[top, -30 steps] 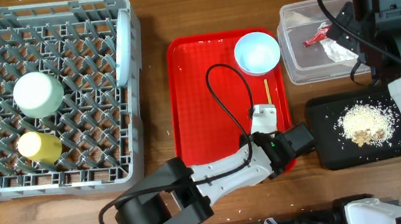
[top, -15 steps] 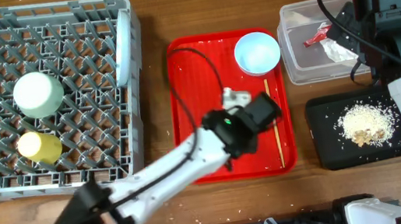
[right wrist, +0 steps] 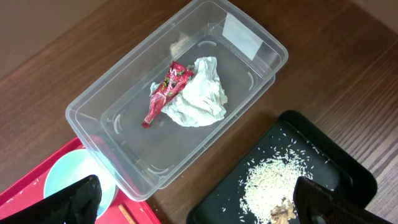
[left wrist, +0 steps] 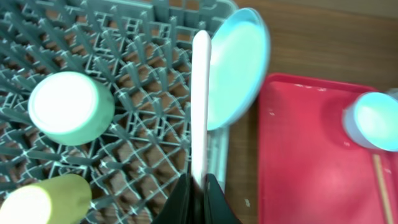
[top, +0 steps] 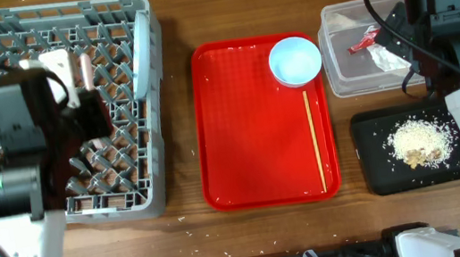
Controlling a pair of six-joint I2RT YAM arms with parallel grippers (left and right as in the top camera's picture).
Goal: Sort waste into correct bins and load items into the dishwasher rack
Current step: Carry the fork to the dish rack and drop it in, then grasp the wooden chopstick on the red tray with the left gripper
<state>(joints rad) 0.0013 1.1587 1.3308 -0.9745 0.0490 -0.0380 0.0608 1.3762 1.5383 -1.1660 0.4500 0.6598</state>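
Note:
My left gripper (left wrist: pixel 199 186) is shut on the middle of a white fork (left wrist: pixel 200 93) and holds it over the grey dishwasher rack (top: pixel 139 173), beside a pale plate (left wrist: pixel 238 68) standing on edge. An upturned green bowl (left wrist: pixel 71 107) and a yellow cup (left wrist: pixel 43 202) sit in the rack. My right gripper (right wrist: pixel 199 202) hangs open and empty above the clear tub (right wrist: pixel 255 46), which holds a red wrapper (right wrist: pixel 163 94) and a white napkin (right wrist: pixel 200 99). Rice scraps (top: pixel 417 143) lie in the black tray (top: pixel 378 171).
The red tray (top: pixel 248 126) in the middle holds a light blue bowl (top: pixel 294 59) and a wooden chopstick (top: pixel 314 139). In the overhead view my left arm covers the rack's left half. Crumbs dot the wooden table near the rack's right edge.
My left arm has swung from the red tray leftward to over the rack, carrying the white fork off the tray. The right arm has not moved.

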